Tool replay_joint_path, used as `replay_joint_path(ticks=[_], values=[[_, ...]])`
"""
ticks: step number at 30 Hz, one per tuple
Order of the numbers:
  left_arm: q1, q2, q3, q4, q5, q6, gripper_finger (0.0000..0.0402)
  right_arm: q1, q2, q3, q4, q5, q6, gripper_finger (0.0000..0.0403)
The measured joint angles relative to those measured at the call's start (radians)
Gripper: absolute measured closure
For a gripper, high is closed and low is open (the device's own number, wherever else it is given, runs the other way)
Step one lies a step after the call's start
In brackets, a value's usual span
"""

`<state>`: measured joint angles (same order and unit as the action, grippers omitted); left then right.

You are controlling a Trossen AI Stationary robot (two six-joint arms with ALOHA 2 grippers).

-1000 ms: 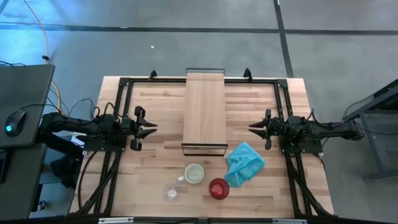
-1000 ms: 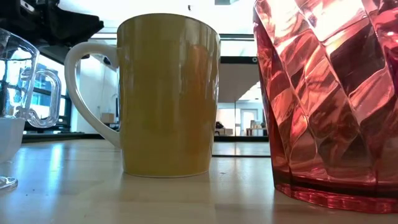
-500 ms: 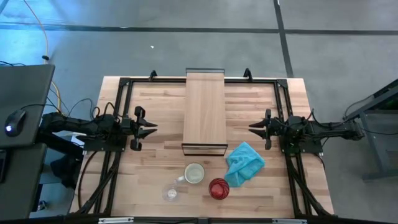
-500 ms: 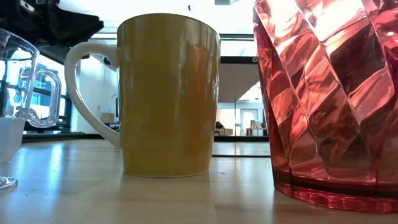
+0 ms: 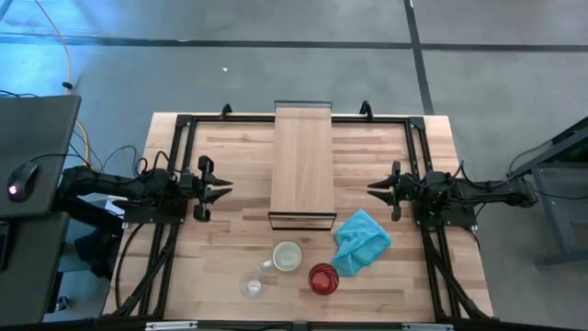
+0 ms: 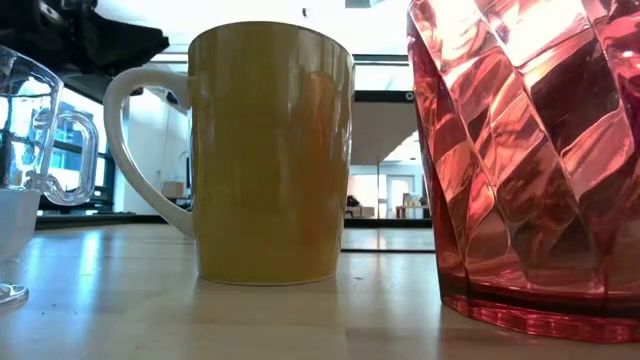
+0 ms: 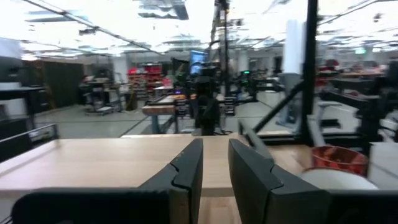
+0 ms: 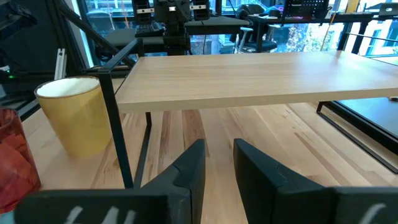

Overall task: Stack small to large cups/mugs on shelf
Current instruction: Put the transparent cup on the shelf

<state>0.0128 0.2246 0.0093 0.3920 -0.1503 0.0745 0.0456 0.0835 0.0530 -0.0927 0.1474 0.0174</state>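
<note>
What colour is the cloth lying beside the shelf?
Teal; the cloth shows best in the high view, crumpled by the shelf's near right corner.

A teal cloth (image 5: 360, 241) lies crumpled on the planked wooden bench (image 5: 230, 152), near the shelf's front right corner, seen from overhead. A black metal frame (image 5: 179, 124) runs along the bench's back and side edges. To the left stands a dark side desk (image 5: 32, 152) carrying a computer mouse (image 5: 22, 176), with a yellow cable (image 5: 62, 41) trailing across the grey concrete floor (image 5: 276, 64) behind it. Dark seams cross that floor. Beyond the bench at table height, a bright workshop hall with desks and equipment shows, too blurred to detail.
</note>
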Motion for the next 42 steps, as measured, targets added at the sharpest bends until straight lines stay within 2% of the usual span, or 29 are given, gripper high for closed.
replay_joint_path(ticks=[2,6,9,13,18,23,26,42], values=[[0.0,0.0,0.0,0.0,-0.032,0.005,0.0334,-0.004,0.0,0.0,0.004,0.033,-0.083,0.0325],[0.0,0.0,0.0,0.0,-0.041,0.005,0.0334,-0.02,0.0,0.0,0.014,0.149,-0.437,0.0325],[0.0,0.0,0.0,-0.001,-0.041,0.005,0.0334,-0.02,0.0,0.0,0.015,0.167,-0.541,0.0325],[0.0,0.0,0.0,0.001,-0.039,-0.004,0.0334,-0.02,0.0,0.0,0.049,0.274,-0.462,0.0325],[0.0,0.0,0.0,0.006,0.027,-0.06,0.0334,-0.02,0.0,0.0,0.049,0.353,-0.328,0.0325],[0.0,0.0,0.0,0.047,0.137,-0.327,0.0334,-0.02,0.0,0.0,0.05,0.383,-0.284,0.0325],[-0.001,0.0,0.0,0.067,0.143,-0.417,0.0334,-0.02,0.0,0.0,0.046,0.383,-0.284,0.0325],[0.0,0.0,0.0,0.024,0.132,-0.412,0.0334,-0.02,0.0,0.0,0.028,0.376,-0.287,0.0325]])
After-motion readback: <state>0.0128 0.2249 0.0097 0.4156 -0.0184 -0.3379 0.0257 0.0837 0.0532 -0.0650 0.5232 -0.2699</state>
